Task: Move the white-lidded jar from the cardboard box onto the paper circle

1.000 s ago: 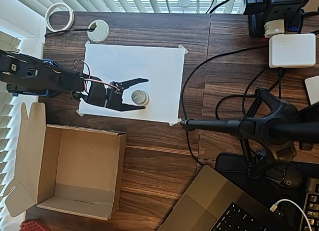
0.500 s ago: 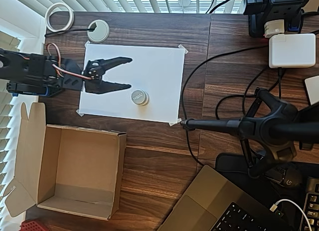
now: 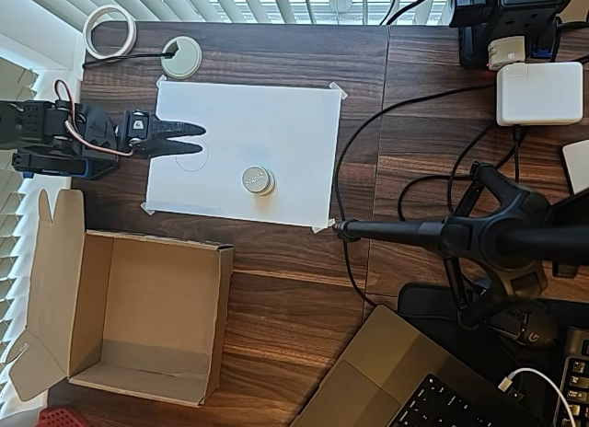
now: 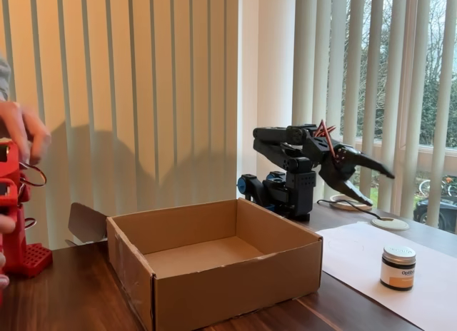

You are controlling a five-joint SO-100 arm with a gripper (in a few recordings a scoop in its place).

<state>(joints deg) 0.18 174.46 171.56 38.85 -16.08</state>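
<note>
We see the jar (image 3: 258, 180) standing out of the box (image 3: 129, 317) on the white paper sheet (image 3: 276, 123), and our empty claw (image 3: 189, 138) mostly open nearby.

**Camera placement: one overhead, one low side view**

The overhead view looks straight down from well above the dark wooden table (image 3: 276, 280), wide enough to take in the window blinds along the top edge and a laptop at the bottom. The fixed view sits near tabletop height, close to the cardboard box (image 4: 214, 263), facing across the table toward the window. Both share the cardboard box (image 3: 129, 317), the white-lidded jar (image 3: 258, 180) (image 4: 398, 267), the white paper sheet (image 3: 276, 123) and the black arm (image 4: 300, 167).
</note>
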